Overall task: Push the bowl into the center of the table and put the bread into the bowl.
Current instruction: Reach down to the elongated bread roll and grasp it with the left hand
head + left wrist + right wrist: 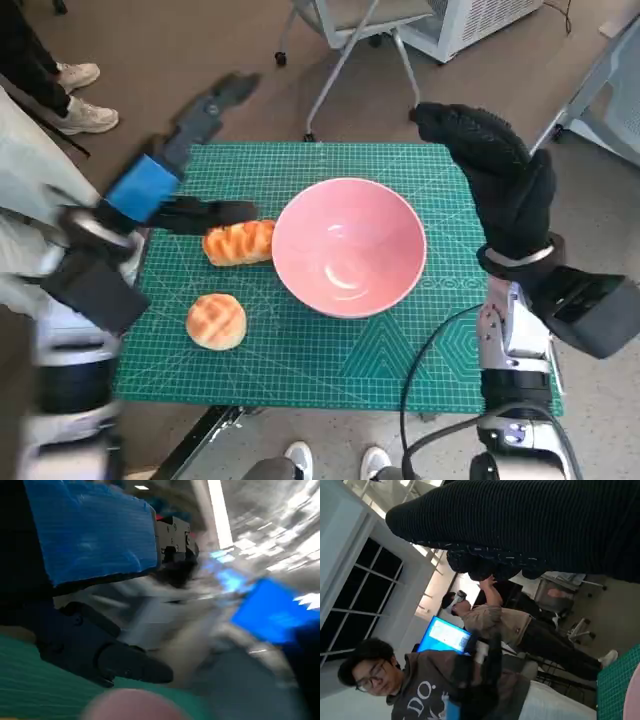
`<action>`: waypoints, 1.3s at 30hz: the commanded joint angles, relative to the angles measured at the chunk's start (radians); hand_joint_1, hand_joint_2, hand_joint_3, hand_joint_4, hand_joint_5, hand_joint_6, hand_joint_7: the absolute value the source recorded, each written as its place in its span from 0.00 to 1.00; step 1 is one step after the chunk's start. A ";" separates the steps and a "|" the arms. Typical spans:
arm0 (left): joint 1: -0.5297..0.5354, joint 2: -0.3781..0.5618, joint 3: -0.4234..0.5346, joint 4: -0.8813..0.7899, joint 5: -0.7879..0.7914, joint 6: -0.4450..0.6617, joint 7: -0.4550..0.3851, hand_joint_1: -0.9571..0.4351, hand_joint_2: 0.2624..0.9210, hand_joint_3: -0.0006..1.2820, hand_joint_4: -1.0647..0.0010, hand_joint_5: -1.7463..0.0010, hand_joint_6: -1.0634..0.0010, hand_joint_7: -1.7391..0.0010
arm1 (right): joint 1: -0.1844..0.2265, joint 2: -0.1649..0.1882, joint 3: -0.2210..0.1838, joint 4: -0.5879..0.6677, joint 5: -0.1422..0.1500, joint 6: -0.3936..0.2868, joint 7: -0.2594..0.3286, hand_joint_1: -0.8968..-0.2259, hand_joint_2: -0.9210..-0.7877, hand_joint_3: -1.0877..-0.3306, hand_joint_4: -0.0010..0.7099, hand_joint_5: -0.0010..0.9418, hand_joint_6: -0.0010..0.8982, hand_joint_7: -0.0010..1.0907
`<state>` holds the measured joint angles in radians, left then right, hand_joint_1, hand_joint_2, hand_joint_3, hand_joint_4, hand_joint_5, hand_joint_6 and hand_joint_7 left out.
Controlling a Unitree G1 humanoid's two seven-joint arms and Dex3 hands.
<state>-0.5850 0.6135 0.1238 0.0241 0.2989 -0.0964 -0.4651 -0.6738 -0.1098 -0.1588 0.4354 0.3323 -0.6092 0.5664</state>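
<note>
From the head camera I see the pink bowl [348,246] sitting on the green cutting mat [300,350], a little right of the mat's middle. It is round, smooth and glossy inside, with pale reflections low in its well, and nothing is in it. Its left rim touches or nearly touches the long bread [239,243], an oblong golden loaf with darker scored ridges across its top. A second piece, the round bread [216,321], lies nearer to me and to the left, apart from the bowl; it is a pale bun with a browned criss-cross crust.

My left hand [185,165] hangs over the mat's far left corner, blurred. Its fingers are apart: some reach away past the far edge of the mat, while one dark finger [205,214] is held high above the mat and points right, its tip appearing just beside the long bread's far end. It does not touch the bread. It holds nothing.

My right hand [495,175] is raised over the mat's right edge, well apart from the bowl's right rim, fingers curled loosely forward with nothing in them.

The left wrist picture is smeared. In the right wrist picture I see two people [410,685] and a lit blue screen [446,636].
</note>
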 commanded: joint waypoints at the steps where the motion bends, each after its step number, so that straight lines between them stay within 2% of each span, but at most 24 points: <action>1: 0.030 0.069 -0.053 -0.069 0.096 0.166 -0.050 0.80 0.71 0.01 0.96 1.00 0.85 0.95 | 0.031 0.004 -0.007 0.014 0.011 0.013 -0.014 0.34 0.00 0.44 0.29 0.01 0.00 0.60; 15: -0.006 0.063 -0.210 0.002 0.159 0.316 -0.098 0.80 0.72 0.01 0.93 1.00 0.81 0.97 | 0.021 0.009 -0.009 0.036 0.015 0.000 -0.034 0.36 0.00 0.45 0.29 0.00 0.00 0.60; 20: -0.044 0.054 -0.281 0.095 0.176 0.306 -0.111 0.81 0.72 0.01 0.93 1.00 0.81 0.98 | 0.024 0.012 -0.005 0.035 0.011 -0.004 -0.041 0.36 0.00 0.45 0.29 0.00 0.00 0.60; 25: -0.100 0.041 -0.363 0.227 0.224 0.278 -0.109 0.76 0.72 0.01 0.93 1.00 0.81 0.99 | 0.027 0.011 -0.004 0.037 0.015 -0.007 -0.040 0.36 0.00 0.46 0.29 0.00 0.00 0.60; 32: -0.164 0.013 -0.418 0.334 0.249 0.295 -0.113 0.74 0.72 0.01 0.93 1.00 0.81 0.99 | 0.029 0.007 -0.006 0.036 0.020 -0.001 -0.038 0.35 0.00 0.46 0.29 0.00 0.00 0.60; 39: -0.219 -0.028 -0.466 0.467 0.276 0.257 -0.081 0.72 0.72 0.01 0.93 1.00 0.81 1.00 | 0.033 0.002 -0.007 0.034 0.025 0.006 -0.033 0.34 0.00 0.46 0.29 0.00 0.01 0.59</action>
<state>-0.7721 0.6036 -0.3201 0.4395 0.5565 0.1802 -0.5621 -0.6648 -0.1063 -0.1628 0.4595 0.3508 -0.6179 0.5320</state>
